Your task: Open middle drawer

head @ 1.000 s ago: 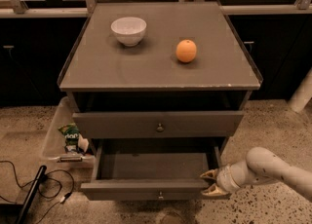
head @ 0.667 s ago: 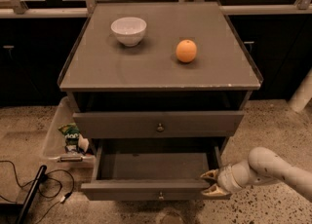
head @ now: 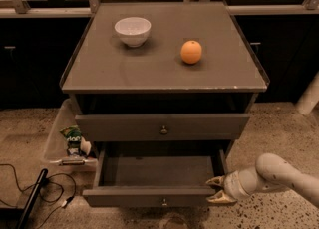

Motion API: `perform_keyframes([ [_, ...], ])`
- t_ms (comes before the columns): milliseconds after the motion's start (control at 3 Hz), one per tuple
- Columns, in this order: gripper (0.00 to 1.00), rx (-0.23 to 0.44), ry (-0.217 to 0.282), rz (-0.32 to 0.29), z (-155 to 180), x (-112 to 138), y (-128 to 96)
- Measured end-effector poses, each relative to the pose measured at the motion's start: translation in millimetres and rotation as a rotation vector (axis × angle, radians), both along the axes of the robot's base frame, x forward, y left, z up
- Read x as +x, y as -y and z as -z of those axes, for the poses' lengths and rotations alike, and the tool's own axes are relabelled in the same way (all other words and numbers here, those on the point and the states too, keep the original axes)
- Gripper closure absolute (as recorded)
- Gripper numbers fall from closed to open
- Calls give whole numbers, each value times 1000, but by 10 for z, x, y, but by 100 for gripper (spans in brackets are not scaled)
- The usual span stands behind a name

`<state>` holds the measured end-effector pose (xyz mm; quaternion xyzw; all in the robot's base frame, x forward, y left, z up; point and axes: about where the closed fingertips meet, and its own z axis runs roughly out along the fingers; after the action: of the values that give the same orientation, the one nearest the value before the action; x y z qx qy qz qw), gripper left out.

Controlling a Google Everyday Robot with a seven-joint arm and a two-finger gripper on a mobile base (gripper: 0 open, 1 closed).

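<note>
The middle drawer (head: 149, 196) is a grey wooden drawer with a small round metal knob (head: 164, 202). It stands pulled far out of the cabinet, and its inside looks empty. My gripper (head: 218, 189) is at the right end of the drawer's front, low near the floor. Its two tan fingertips (head: 215, 180) stand apart, one above and one below the front's corner. My white arm (head: 279, 175) comes in from the lower right.
The grey drawer front above (head: 162, 126), with its own knob, sits nearly closed. On the cabinet top (head: 149, 68) are a white bowl (head: 132, 30) and an orange (head: 191, 52). A clear bin (head: 60, 136) with snack packs (head: 74, 138) and a black cable (head: 30, 193) lie left on the floor.
</note>
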<state>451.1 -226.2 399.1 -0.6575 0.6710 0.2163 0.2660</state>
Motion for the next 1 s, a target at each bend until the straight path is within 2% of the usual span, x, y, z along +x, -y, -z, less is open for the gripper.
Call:
perform_keyframes([
  [667,100,12,13,-12,-66,-79,-42],
  [1000,81,15,6,-7,-52,-216,-9],
])
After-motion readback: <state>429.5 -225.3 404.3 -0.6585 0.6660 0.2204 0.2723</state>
